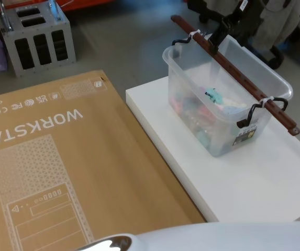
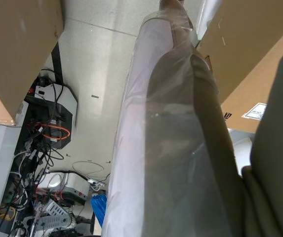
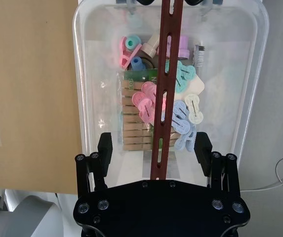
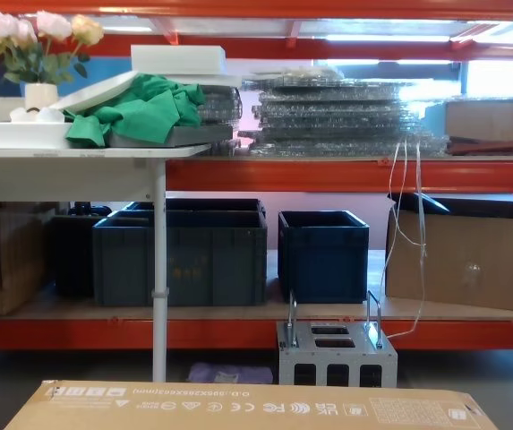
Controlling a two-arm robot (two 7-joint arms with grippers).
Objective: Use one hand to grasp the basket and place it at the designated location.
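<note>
**Spread claw over the basket handle**

The basket (image 1: 215,130) stands on the slab (image 1: 254,183), toward its far end. Above that end the right gripper (image 3: 154,148) hangs, fingers spread wide, the handle (image 3: 163,98) between them and touching neither.

My right gripper (image 3: 154,145) is matte black all over: a broad flat plate with rounded corners, studded with glossy round screw heads (image 3: 101,204) in pairs near each corner, with two more at the edge nearest the fingers. From that plate two jointed link arms, each with its own pair of dark screws at the knuckle, carry my blocky rectangular fingers (image 3: 105,144). My body shell (image 1: 202,238) is smooth, curved and white, with a glossy dark brown patch (image 1: 119,242) set into it.
</note>
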